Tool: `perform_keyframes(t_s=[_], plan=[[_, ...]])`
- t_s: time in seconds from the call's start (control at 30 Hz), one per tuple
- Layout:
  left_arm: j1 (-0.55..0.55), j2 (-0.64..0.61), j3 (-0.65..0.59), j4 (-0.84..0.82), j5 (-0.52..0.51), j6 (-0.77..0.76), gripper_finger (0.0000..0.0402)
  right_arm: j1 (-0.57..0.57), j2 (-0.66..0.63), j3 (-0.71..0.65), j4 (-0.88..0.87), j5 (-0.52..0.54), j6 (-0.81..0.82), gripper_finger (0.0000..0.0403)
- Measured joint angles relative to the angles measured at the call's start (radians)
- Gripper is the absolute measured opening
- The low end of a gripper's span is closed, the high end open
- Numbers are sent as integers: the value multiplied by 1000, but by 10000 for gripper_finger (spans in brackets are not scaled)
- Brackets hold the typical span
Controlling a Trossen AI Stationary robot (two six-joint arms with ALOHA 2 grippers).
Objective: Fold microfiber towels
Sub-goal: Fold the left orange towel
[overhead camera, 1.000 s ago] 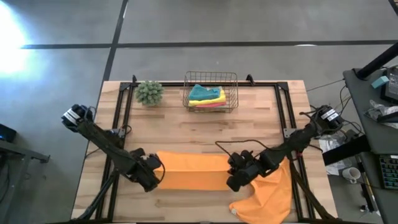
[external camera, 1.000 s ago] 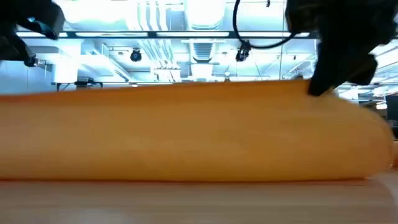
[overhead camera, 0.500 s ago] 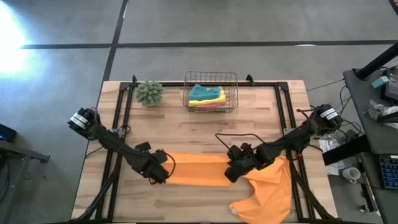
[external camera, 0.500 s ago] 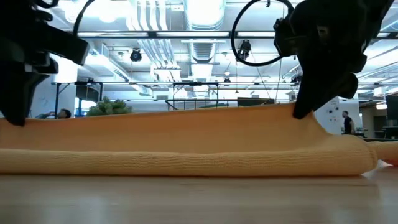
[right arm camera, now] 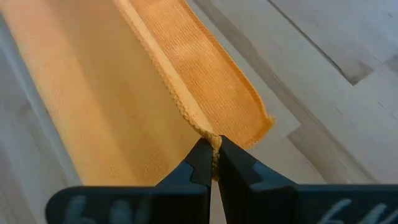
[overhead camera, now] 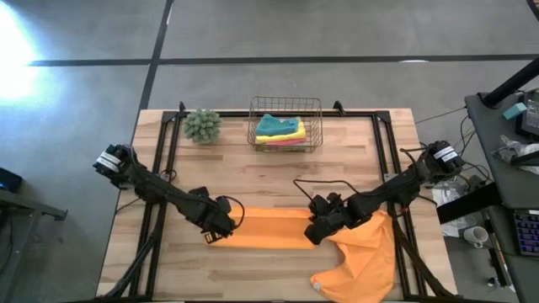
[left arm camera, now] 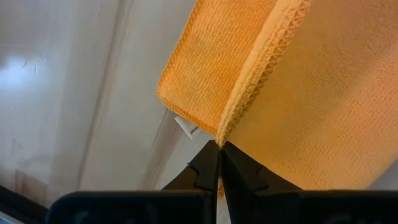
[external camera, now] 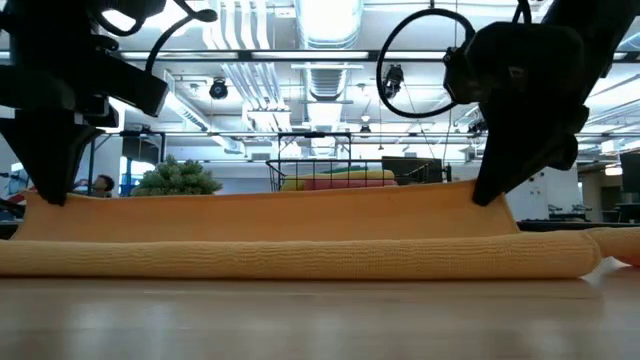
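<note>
Two grippers pinch same orange towel (overhead camera: 265, 229), near front of table (overhead camera: 253, 181): left gripper (overhead camera: 221, 229) clamped on left corner, right gripper (overhead camera: 318, 231) clamped on right corner. Long axis runs left-right between them; held edge raised above folded layer. Neither arm nearer. Second orange towel (overhead camera: 362, 252) lies crumpled just right. Folded towels sit in wire basket (overhead camera: 285, 124), far side.

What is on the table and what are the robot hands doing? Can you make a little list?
left gripper: shut on the orange towel, at its left end
right gripper: shut on the same towel's right end
second orange towel: crumpled at the table's right front corner
wire basket: holds folded towels
plant ball: back left
</note>
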Motion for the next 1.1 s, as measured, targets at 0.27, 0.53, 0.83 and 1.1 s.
perform_keyframes(t_s=[0.27,0.53,0.83,1.1], plan=[[4,-1,0,0,15,2,36,-4,0,6,8,16,-21,32],[32,-6,2,-32,43,1,129,-17,-6,24,-5,14,-30,113],[31,-58,80,-50,49,123,163,-67,-68,56,0,-30,-229,147],[-13,-90,-4,366,49,134,164,-158,-4,55,34,-246,-388,126]])
